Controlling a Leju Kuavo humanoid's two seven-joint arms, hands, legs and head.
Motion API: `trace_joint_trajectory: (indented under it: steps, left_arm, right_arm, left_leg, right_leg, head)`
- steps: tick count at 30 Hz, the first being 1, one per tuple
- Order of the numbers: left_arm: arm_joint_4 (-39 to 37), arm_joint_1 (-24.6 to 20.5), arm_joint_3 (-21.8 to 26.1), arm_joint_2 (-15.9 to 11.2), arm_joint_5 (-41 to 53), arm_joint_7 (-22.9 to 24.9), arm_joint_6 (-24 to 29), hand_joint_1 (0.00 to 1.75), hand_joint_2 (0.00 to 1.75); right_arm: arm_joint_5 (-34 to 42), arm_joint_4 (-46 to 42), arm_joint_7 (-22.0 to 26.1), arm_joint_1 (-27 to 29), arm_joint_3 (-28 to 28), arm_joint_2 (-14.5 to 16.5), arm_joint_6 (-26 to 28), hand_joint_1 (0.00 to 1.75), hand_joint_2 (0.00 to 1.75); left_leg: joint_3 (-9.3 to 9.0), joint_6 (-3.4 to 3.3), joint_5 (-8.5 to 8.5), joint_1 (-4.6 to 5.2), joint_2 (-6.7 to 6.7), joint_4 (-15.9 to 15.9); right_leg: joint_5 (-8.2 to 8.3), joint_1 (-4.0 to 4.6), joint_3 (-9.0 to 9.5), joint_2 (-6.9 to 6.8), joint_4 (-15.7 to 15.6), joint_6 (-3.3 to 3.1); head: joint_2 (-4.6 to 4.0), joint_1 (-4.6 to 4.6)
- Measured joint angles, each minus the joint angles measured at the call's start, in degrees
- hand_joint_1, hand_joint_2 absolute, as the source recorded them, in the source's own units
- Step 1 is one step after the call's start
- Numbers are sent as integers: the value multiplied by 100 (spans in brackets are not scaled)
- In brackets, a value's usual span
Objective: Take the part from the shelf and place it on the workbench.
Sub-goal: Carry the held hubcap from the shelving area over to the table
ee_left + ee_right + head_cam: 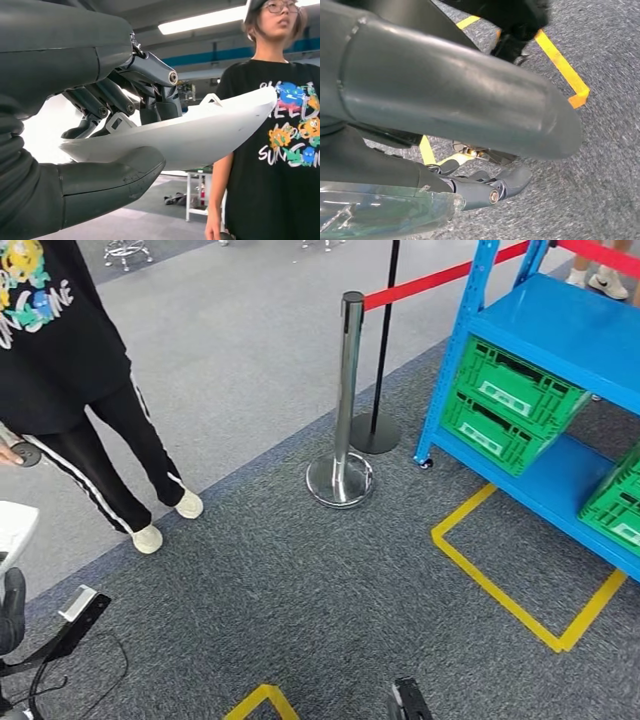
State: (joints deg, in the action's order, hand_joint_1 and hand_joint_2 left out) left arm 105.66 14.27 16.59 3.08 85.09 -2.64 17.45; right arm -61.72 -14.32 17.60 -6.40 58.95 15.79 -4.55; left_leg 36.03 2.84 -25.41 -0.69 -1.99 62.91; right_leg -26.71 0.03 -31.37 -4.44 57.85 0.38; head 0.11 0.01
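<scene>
Grey carpet floor marked with yellow tape; a blue shelf stands well apart from the robot, holding green crates; a chrome stanchion with red belt stands near the shelf's corner post; a person in a black printed shirt stands near the left hand. Item carried: one white part, a long curved moulded panel. Left hand: clamped on the part, the thumb pressed on one face, the dark fingers folded over the opposite face, the panel's long end running out well past the fingertips. Right hand: fingers open and extended, holding nothing, hanging over the carpet. Step in hand, by judgement: the carry, part already off the shelf. Workbench not identified here. Next move calls for a steady hold while walking, then lowering the panel flat before the fingers loosen.
</scene>
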Motion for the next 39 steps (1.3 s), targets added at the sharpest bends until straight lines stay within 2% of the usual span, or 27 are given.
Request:
trace_joint_trajectory:
  steps: [1,3,5,7,9,10,11,12,13,14,16,18,20,21,22,24,26,27,28,29,30,32,33,35,36,37,39]
  left_arm:
    - [-8,-27,-60,-21,0,11,2,175,175]
    - [-38,-76,-148,-40,-10,-20,-8,175,175]
    - [-69,-95,-179,-23,-115,-177,-114,175,175]
    - [-79,-118,-171,27,-481,-468,-334,175,175]
    - [-79,-147,-153,91,-966,-749,-546,175,175]
    - [-79,-153,-128,118,-1157,-849,-621,175,175]
    - [-79,-151,-94,144,-1288,-917,-674,175,175]
    - [-76,-145,-52,166,-1380,-966,-710,175,175]
    - [-70,-138,1,182,-1443,-1001,-734,175,175]
    - [-59,-128,59,193,-1490,-1031,-754,175,175]
    - [-27,-108,192,204,-1578,-1101,-789,175,175]
    - [4,-78,324,211,-1645,-1169,-808,175,175]
    - [22,-15,502,220,-1734,-1310,-830,175,175]
    - [24,15,630,230,-1783,-1430,-852,175,175]
    - [24,24,778,241,-1821,-1567,-882,175,175]
    - [22,-11,1090,281,-1855,-1821,-950,175,175]
    - [14,-44,1352,332,-1856,-1969,-1000,175,175]
    - [10,-46,1460,357,-1854,-2007,-1013,175,175]
    - [7,-46,1554,375,-1851,-2032,-1021,175,175]
    - [4,-49,1632,390,-1848,-2050,-1025,175,175]
    - [4,-53,1691,402,-1846,-2060,-1026,175,175]
    - [4,-78,1767,426,-1841,-2071,-1027,175,175]
    - [4,-86,1799,439,-1841,-2072,-1027,175,175]
    - [4,-86,1862,460,-1841,-2073,-1028,175,175]
    - [4,-84,1892,467,-1842,-2073,-1028,175,175]
    - [4,-87,1916,474,-1841,-2073,-1028,175,175]
    - [4,-102,1942,485,-1841,-2073,-1028,175,175]
  right_arm:
    - [-1,0,2,-4,2,-2,-1,0,0]
    - [-3,0,5,-11,3,-4,-5,0,0]
    - [-7,0,6,-21,4,-3,-11,0,0]
    - [-12,0,8,-26,4,-3,-13,0,0]
    - [-16,0,10,-12,4,-3,-9,0,0]
    - [-17,0,10,1,5,-3,-7,0,0]
    - [-20,0,10,14,5,-3,-3,0,0]
    - [-27,0,10,23,6,-3,-2,0,0]
    - [-39,0,10,26,6,-3,-1,0,0]
    - [-53,0,10,23,6,-3,-2,0,0]
    - [-83,0,5,12,5,-3,-4,0,0]
    - [-120,0,-5,0,5,-3,-6,0,0]
    - [-172,1,-17,-26,-3,3,-9,0,0]
    - [-197,1,-24,-45,-13,9,-11,0,0]
    - [-216,1,-29,-62,-24,14,-13,0,0]
    - [-238,2,-45,-76,-45,18,-14,0,0]
    - [-246,2,-64,-71,-64,18,-14,0,0]
    - [-249,2,-72,-73,-74,18,-14,0,0]
    - [-251,2,-78,-77,-82,18,-14,0,0]
    - [-253,2,-82,-82,-91,19,-15,0,0]
    - [-254,2,-85,-89,-102,19,-15,0,0]
    - [-254,1,-87,-102,-119,15,-14,0,0]
    - [-254,0,-88,-112,-125,13,-14,0,0]
    - [-254,0,-90,-133,-131,14,-14,0,0]
    - [-255,0,-90,-143,-136,16,-14,0,0]
    - [-255,0,-89,-150,-141,20,-15,0,0]
    - [-256,1,-90,-145,-149,23,-16,0,0]
  left_leg:
    - [-171,-26,83,13,-118,-309]
    - [-289,-93,107,49,-220,-586]
    - [-260,-182,121,57,-73,-604]
    - [-253,-259,148,43,65,-616]
    - [-241,-312,166,36,204,-618]
    - [-234,-327,172,40,281,-617]
    - [-230,-332,176,44,361,-616]
    - [-230,-334,180,47,446,-615]
    - [-234,-331,183,47,533,-615]
    - [-241,-325,188,42,618,-614]
    - [-236,-291,198,37,771,-603]
    - [-197,-225,227,15,902,-607]
    - [-152,-140,268,-26,1015,-630]
    - [-121,-109,243,-26,954,-597]
    - [-53,-86,153,-17,822,-475]
    - [226,-56,-199,7,464,110]
    - [528,-20,-481,-4,314,771]
    - [569,-4,-483,-18,285,888]
    - [502,13,-388,-33,257,793]
    - [325,33,-225,-51,198,501]
    - [93,60,-71,-67,57,113]
    - [-246,35,93,-71,-159,-478]
    - [-305,-8,94,-60,-198,-590]
    - [-296,-124,91,-36,-56,-604]
    - [-292,-167,103,-34,14,-608]
    - [-287,-206,117,-36,86,-612]
    - [-277,-268,136,-32,218,-616]
  right_leg:
    - [-14,19,-1,-61,12,27]
    - [-37,54,0,-180,28,88]
    - [-62,35,8,-250,36,146]
    - [-251,5,-93,-5,296,202]
    - [-624,-4,-411,332,1013,222]
    - [-781,-3,-601,402,1408,217]
    - [-847,-1,-735,430,1669,207]
    - [-800,0,-779,444,1726,192]
    - [-641,0,-705,471,1538,172]
    - [-421,-2,-540,537,1173,154]
    - [-107,-24,-182,816,386,131]
    - [-56,-20,-25,954,69,121]
    - [-22,-2,14,832,22,69]
    - [6,-1,29,766,-10,31]
    - [36,-6,36,692,-47,-8]
    - [63,0,38,525,-85,-49]
    - [61,9,25,337,-86,-59]
    - [59,10,19,247,-86,-59]
    - [55,8,14,163,-85,-53]
    - [49,4,15,84,-82,-38]
    - [38,9,20,10,-72,-11]
    - [-10,37,5,-121,-33,68]
    - [-30,52,10,-179,-32,106]
    - [-47,45,70,-291,-58,162]
    - [-83,28,84,-235,-33,195]
    - [-173,11,47,-108,94,220]
    - [-503,-7,-243,256,712,246]
  head:
    - [0,0]
    - [0,8]
    - [0,18]
    - [0,36]
    - [0,62]
    - [0,68]
    - [0,70]
    - [0,70]
    - [0,68]
    - [0,70]
    - [0,65]
    - [0,63]
    - [0,64]
    - [0,58]
    - [0,46]
    - [0,23]
    - [0,17]
    - [0,16]
    - [0,16]
    - [0,16]
    - [0,14]
    - [0,21]
    - [0,27]
    - [0,44]
    - [0,47]
    - [0,53]
    - [0,69]
